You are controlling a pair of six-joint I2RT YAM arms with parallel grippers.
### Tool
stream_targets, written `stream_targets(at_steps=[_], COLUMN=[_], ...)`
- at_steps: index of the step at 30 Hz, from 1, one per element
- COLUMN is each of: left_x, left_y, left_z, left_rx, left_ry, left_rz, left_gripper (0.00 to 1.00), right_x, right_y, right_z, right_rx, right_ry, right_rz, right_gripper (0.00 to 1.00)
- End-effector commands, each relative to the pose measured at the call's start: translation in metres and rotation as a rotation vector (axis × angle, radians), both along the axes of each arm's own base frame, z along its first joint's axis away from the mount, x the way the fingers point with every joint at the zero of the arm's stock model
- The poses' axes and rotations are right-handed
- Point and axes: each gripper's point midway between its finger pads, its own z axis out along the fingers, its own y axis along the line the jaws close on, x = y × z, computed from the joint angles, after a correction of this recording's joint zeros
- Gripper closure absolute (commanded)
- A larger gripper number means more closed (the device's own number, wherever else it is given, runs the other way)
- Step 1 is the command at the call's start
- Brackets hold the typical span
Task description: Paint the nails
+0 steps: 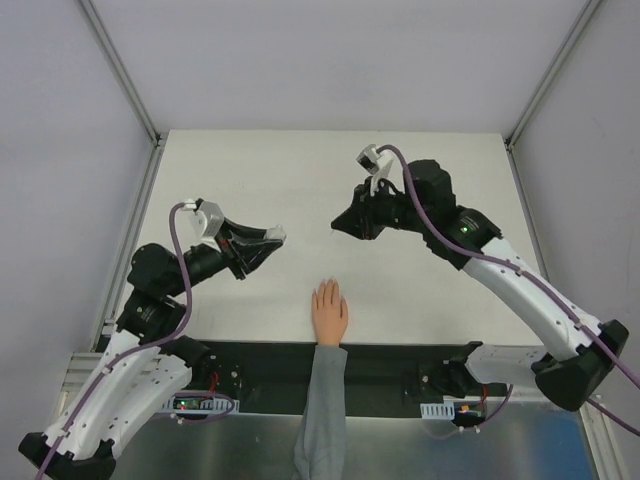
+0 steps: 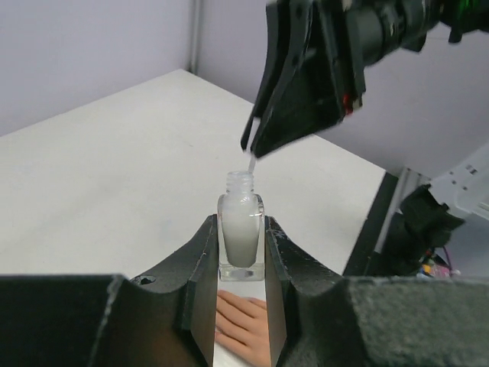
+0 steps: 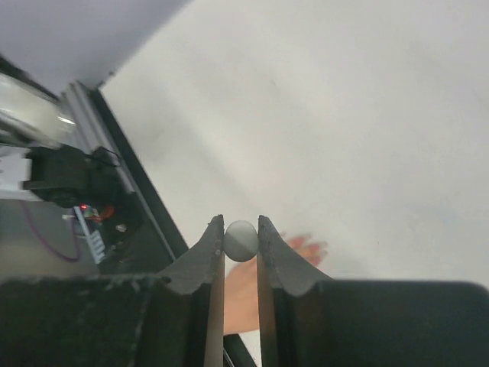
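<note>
White table: my right gripper, pinching the cap, hangs beyond the nails; left gripper clamps the bottle.

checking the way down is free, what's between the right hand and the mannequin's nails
Only bare white table lies between the right hand and the nails; the top view shows it.

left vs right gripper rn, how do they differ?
Load: the left gripper is shut on the upright, uncapped bottle. The right gripper is shut on the small round white cap.
Pose: the left gripper reaches in from the left, the right gripper from the right, tips facing.
Shared: both shut, off the table.
</note>
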Motion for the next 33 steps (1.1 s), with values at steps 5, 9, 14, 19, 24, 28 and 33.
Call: stream_targets(at_steps=[5, 9, 14, 19, 24, 28, 33], left_x=[0.074, 0.099, 0.111, 0.115, 0.12, 0.129, 0.129], left_y=[0.006, 0.01, 0.01, 0.016, 0.026, 0.039, 0.039], left_z=[0.011, 0.0, -0.018, -0.026, -0.02, -0.016, -0.022], left_rx=[0.004, 0.043, 0.092, 0.094, 0.029, -0.015, 0.008], left_ry=[-0.089, -0.086, -0.109, -0.122, -0.09, -0.067, -0.063], left_rz=[0.235, 0.321, 0.34, 0.361, 0.345, 0.348, 0.349], left_gripper=[1.0, 1.0, 1.0, 1.0, 1.0, 1.0, 1.0], right_x=[0.031, 0.04, 0.053, 0.062, 0.063, 0.063, 0.058], right_y=[0.001, 0.011, 0.019, 0.025, 0.02, 0.018, 0.02], right_z=[-0.136, -0.167, -0.212, -0.235, -0.247, -0.25, -0.239], right_rx=[-0.23, -0.256, -0.326, -0.355, -0.377, -0.391, -0.37], right_ry=[0.215, 0.244, 0.275, 0.278, 0.277, 0.272, 0.273], right_rz=[-0.052, -0.055, -0.064, -0.068, -0.081, -0.082, -0.063], right_gripper=[1.0, 1.0, 1.0, 1.0, 1.0, 1.0, 1.0])
